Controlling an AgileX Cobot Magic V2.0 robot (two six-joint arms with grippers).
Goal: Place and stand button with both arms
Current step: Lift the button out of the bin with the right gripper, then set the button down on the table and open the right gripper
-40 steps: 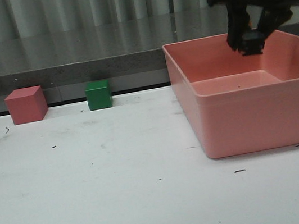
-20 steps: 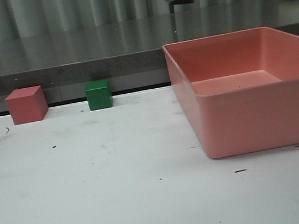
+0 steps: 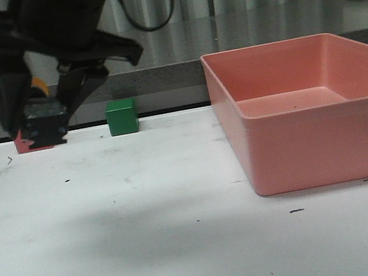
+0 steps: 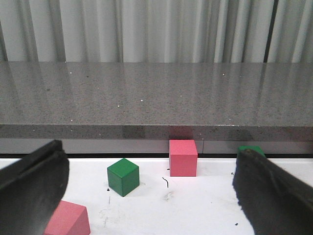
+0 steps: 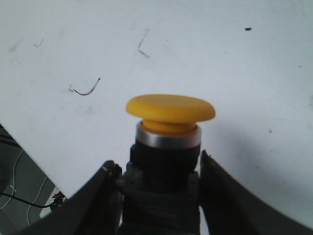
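The button has a yellow mushroom cap, a silver ring and a dark blocky base. My right gripper is shut on its base, with the cap pointing away from the wrist over the white table. In the front view this gripper hangs at the far left well above the table, with the button's dark base between the fingers and a bit of yellow above. My left gripper is open wide and empty, high over the table and facing the cubes; it does not show in the front view.
A green cube and a red cube, partly hidden by the gripper, stand at the table's back edge. A large pink tray stands at the right. The left wrist view shows a green cube, a red cube and a pink cube.
My right arm lifted the button out of the pink tray, swung across above the table and has come down at the far left in front of the red cube.
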